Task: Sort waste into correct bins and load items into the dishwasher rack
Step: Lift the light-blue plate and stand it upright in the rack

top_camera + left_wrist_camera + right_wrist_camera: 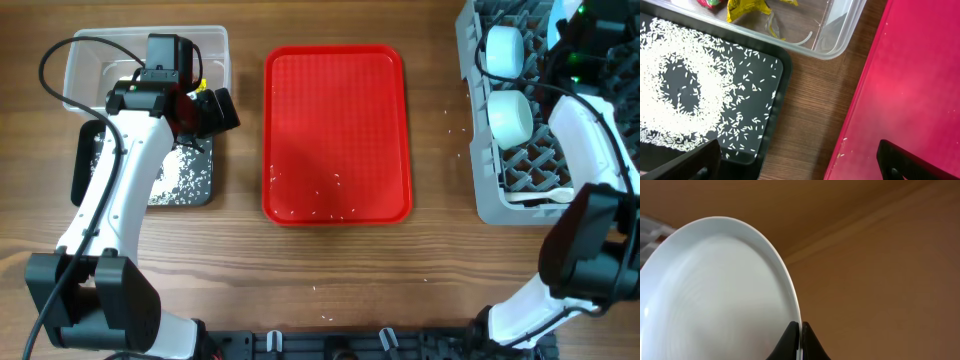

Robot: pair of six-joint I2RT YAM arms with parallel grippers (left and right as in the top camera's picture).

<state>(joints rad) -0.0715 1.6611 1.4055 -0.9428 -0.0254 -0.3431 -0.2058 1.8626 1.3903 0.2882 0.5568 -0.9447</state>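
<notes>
Right wrist cam pretty much tells the story: right gripper [800, 330] is pinched tight on the rim of the plate [715, 295]. The plate stands on edge and fills the left half of the frame.

Overhead, that arm is at the top right corner, over the far end of the rack [480, 190]. So the slot should be straight below the claw, and I'd guess the plate has to go down edge-first between pegs. Two pale cups or bowls [508, 115] sit in the rack's left column, near the arm, so they're the likeliest thing to bump. No view shows the pegs under the plate.

Meanwhile left gripper [799, 147] is wide open with nothing in it, hovering over the gap between black bin [782, 75] and tray [900, 75]. Rice [685, 90] is spread in the black bin, wrappers [747, 7] in the clear bin [840, 45]. A few grains [320, 205] lie along the tray's lower edge, nearer the left arm.
</notes>
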